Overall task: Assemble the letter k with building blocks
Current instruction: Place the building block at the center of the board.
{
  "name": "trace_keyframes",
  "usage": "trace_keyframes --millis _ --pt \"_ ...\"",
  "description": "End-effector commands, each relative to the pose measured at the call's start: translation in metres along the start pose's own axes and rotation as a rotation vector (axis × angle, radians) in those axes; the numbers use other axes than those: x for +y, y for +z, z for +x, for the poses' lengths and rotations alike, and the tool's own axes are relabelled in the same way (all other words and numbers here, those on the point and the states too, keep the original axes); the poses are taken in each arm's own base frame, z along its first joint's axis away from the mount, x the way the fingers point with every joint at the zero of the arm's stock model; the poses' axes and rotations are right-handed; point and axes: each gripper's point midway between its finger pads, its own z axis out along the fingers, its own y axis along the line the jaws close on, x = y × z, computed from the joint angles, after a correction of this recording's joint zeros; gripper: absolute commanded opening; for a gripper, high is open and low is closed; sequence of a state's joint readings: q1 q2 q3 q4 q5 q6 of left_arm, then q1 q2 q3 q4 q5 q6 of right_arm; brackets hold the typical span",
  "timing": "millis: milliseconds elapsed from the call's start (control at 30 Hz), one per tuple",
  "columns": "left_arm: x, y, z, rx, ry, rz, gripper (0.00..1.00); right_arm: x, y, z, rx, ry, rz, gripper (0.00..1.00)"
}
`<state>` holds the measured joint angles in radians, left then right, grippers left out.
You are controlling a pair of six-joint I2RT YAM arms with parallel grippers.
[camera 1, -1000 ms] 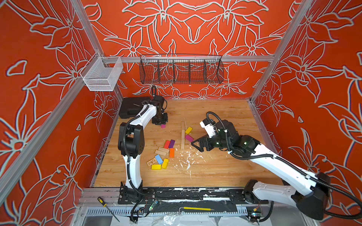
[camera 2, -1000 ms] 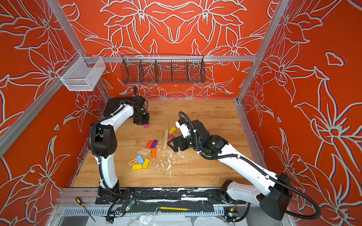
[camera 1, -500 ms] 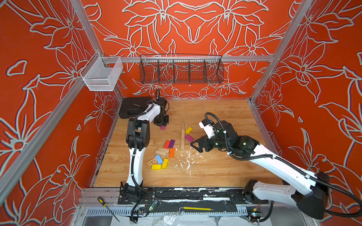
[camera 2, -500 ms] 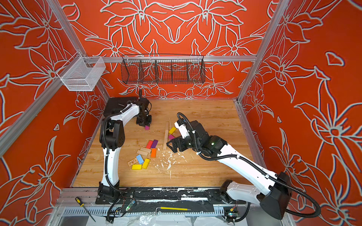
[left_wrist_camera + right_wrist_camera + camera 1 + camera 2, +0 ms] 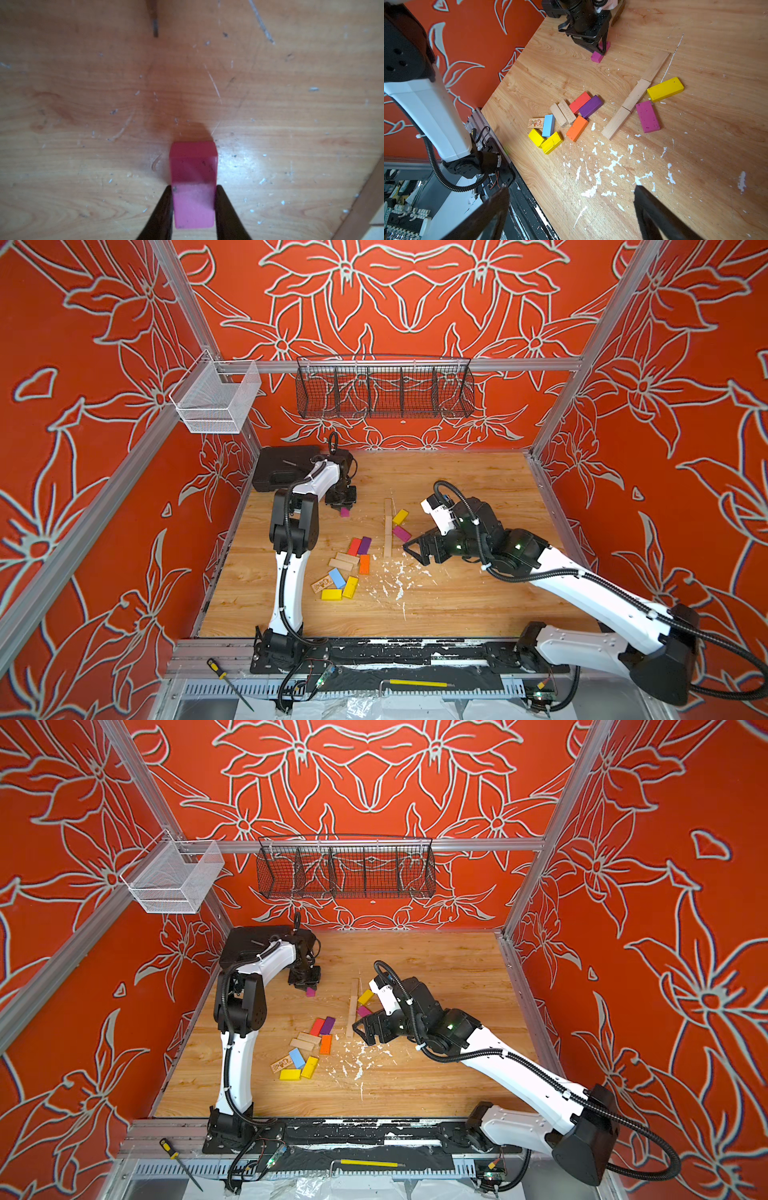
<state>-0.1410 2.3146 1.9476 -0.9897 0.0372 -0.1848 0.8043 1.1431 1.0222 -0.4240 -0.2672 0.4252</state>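
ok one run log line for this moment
left end effector: astride magenta block, grip unclear | right end effector: open, empty | k: plain stem, yellow arm, magenta leg laid

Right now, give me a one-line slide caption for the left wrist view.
Left end effector straddles one end of a magenta block on the scuffed wooden table.

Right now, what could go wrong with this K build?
The open right hand hangs close to the wooden row and slanted pink block; a sweep could knock them askew. The left hand flanks the far pink block, well away from the row; a loose grip could drop it short.
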Motion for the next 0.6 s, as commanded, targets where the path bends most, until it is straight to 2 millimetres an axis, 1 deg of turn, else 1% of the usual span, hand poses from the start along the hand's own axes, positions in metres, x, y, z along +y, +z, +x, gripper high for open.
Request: trace_keyframes --millis 0,100,300,433,567 --pt "0.006 0.008 0.005 0.036 -0.006 -0.025 0.37 0.005 -0.01 -0.011 -0.04 0.002 0.003 0.95" --pt "0.006 0.007 0.005 0.034 -0.008 -0.03 0.4 0.005 -0.011 -0.01 -0.039 0.0 0.005 0.95" --pt "0.007 -0.002 0.003 0.018 -0.017 -0.031 0.54 0.006 -0.012 -0.011 -0.045 0.001 0.004 0.95" --pt "0.003 -0.021 0.001 -0.019 -0.035 -0.007 0.57 0.004 -0.014 -0.013 -0.054 0.005 0.022 0.95" --pt "-0.007 -0.054 0.002 -0.074 -0.059 0.061 0.58 -0.004 -0.017 -0.014 -0.067 0.017 0.062 0.95"
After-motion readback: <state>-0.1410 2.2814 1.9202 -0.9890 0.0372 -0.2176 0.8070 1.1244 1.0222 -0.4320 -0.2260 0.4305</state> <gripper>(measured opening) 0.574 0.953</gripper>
